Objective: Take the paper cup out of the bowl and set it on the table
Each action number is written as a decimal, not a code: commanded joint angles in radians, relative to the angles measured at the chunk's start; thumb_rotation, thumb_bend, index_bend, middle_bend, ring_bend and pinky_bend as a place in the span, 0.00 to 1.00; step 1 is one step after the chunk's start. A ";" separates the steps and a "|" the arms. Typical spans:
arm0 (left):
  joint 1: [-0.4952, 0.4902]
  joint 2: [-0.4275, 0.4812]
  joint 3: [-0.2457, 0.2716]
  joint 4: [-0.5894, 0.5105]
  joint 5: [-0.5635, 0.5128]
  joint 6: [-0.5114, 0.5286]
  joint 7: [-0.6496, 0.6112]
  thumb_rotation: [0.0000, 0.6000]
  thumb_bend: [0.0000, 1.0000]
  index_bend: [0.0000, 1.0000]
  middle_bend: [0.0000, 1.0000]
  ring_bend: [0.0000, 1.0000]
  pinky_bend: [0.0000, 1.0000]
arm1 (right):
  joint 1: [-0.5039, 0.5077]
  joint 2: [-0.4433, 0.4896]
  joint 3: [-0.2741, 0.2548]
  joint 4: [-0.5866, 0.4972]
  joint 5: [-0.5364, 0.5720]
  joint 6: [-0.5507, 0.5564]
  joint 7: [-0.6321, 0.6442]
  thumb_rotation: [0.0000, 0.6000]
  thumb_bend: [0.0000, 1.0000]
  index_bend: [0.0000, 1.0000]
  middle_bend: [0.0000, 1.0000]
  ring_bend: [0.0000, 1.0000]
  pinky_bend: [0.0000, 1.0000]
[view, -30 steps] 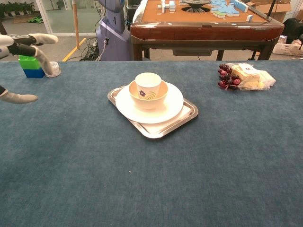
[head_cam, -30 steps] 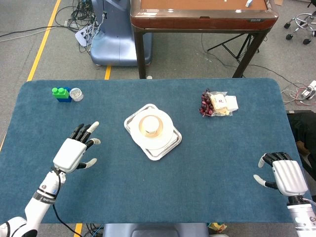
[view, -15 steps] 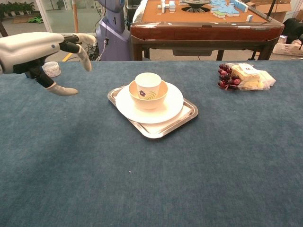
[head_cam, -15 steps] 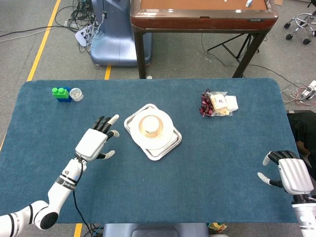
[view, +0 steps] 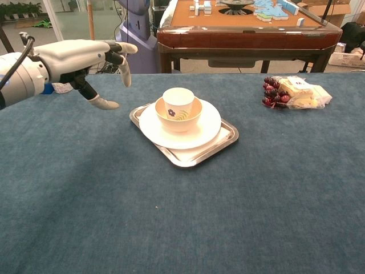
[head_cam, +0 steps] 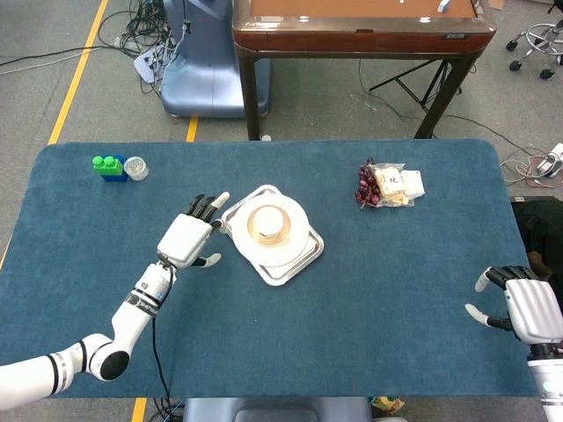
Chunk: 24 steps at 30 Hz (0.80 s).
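Head view: left hand (head_cam: 186,239), fingers spread, empty, beside tray (head_cam: 299,263) edge.

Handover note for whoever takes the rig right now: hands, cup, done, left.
Left hand: open, holding nothing, beside the tray's left edge, not touching the paper cup.
Right hand: open, idle at the table's near right corner.
Paper cup: upright in the bowl, on the plate.
Done: nothing.
Left: grip the cup, lift it out, set it on the table.

Blue table (head_cam: 369,299): tray (head_cam: 295,268), snack bag (head_cam: 391,186), bricks (head_cam: 109,166).
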 commanded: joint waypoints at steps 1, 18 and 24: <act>-0.023 -0.019 -0.007 -0.005 -0.048 -0.023 0.001 1.00 0.20 0.40 0.00 0.00 0.00 | 0.000 0.003 0.000 -0.002 0.000 -0.003 0.007 1.00 0.23 0.55 0.47 0.35 0.27; -0.136 -0.115 -0.004 0.066 -0.137 -0.014 0.122 1.00 0.20 0.41 0.00 0.00 0.00 | 0.000 0.021 -0.002 -0.006 0.001 -0.013 0.049 1.00 0.23 0.55 0.47 0.35 0.27; -0.171 -0.158 -0.012 0.136 -0.167 -0.011 0.140 1.00 0.21 0.41 0.00 0.00 0.00 | 0.000 0.025 -0.001 -0.004 0.004 -0.018 0.064 1.00 0.23 0.55 0.47 0.35 0.27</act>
